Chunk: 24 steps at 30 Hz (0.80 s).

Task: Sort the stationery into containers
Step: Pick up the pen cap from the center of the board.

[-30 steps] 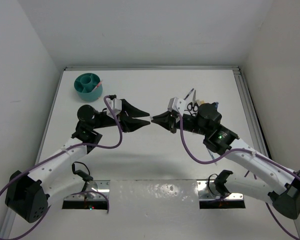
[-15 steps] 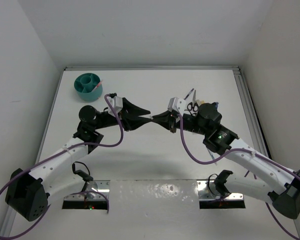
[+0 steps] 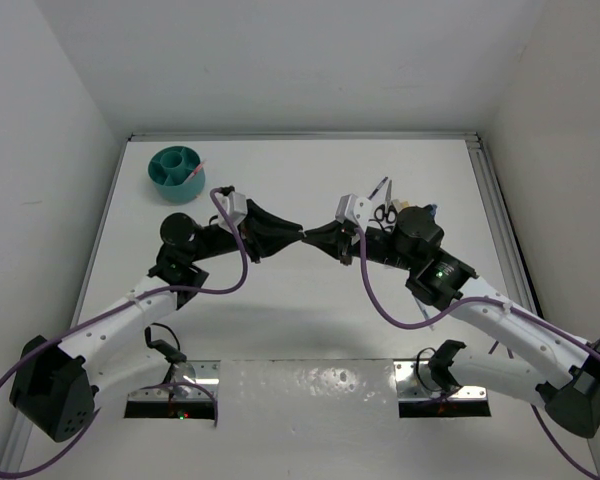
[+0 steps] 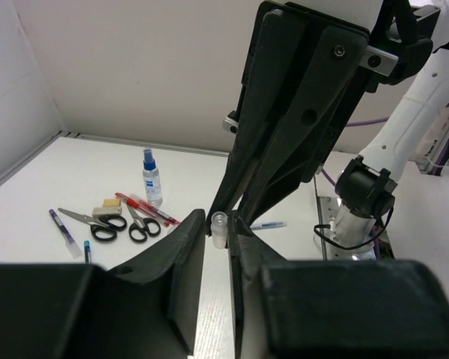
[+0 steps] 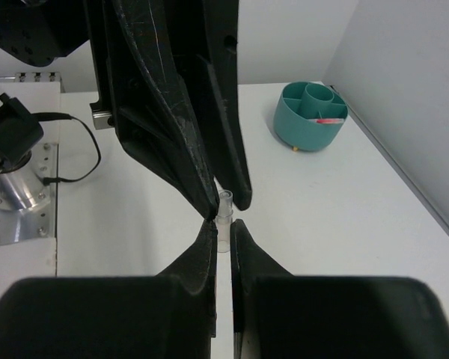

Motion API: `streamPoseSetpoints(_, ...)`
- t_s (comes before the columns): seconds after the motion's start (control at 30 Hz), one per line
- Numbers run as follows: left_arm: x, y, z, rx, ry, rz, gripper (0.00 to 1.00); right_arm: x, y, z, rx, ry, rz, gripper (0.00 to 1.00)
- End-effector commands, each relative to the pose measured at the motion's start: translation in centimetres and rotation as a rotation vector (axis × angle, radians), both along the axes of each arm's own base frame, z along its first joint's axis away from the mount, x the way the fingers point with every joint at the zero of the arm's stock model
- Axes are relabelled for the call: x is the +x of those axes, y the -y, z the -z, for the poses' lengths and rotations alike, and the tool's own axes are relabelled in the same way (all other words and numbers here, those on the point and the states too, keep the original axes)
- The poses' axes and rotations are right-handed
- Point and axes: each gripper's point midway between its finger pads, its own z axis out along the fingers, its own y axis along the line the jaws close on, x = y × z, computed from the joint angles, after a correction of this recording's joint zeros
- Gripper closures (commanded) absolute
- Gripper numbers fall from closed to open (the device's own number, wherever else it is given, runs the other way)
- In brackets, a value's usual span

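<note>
Above the middle of the white table [image 3: 310,310], the small translucent white plastic tube [image 5: 224,203] is sitting between the two grippers, well apart from the round teal plastic organiser [image 5: 308,129] at the far left corner. The right gripper [image 5: 223,243] is pinching it with jaws almost together, while the left gripper [image 4: 218,241] is flanking it with a narrow gap, and I cannot tell whether these jaws are pressing it. I am judging the tube as light, stiff and smooth, so it is probably slipping easily, and the part showing beyond the right fingertips is looking the best place to hold.
</note>
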Motion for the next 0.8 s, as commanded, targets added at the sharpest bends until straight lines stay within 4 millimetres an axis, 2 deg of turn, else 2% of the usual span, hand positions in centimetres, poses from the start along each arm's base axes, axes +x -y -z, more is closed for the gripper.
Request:
streamPoseSetpoints(0.0, -0.3, 0.0, -1.1, -0.035, 0.035, -0.010, 0.85, -0.6, -0.7, -2.4, 0.063, 0.057, -0.034, 1.00)
streamPoseSetpoints(0.13, -0.1, 0.0, -1.1, -0.038, 0.038, -0.024, 0.87, -0.5, -0.6, -2.6, 0.067, 0.062, -0.028, 1.00)
streamPoseSetpoints(0.3, 0.0, -0.1, -0.9, -0.034, 0.035, -0.033, 1.00, -0.5, -0.5, -2.7, 0.074, 0.067, -0.020, 1.00)
streamPoseSetpoints(0.6, 0.9, -0.3, -1.0, -0.040, 0.036, -0.083, 1.00, -0.2, -0.5, -1.7, 0.070, 0.026, -0.001, 1.00)
streamPoseSetpoints(0.7, 1.1, -0.4, -1.1, -0.041, 0.040, -0.097, 1.00, 0.2, -0.3, -1.3, 0.068, 0.012, 0.028, 0.88)
streamPoseSetpoints(0.77, 1.2, -0.4, -1.0, -0.035, 0.037, -0.101, 1.00, 0.5, -0.1, -1.0, 0.065, 0.010, 0.047, 0.74)
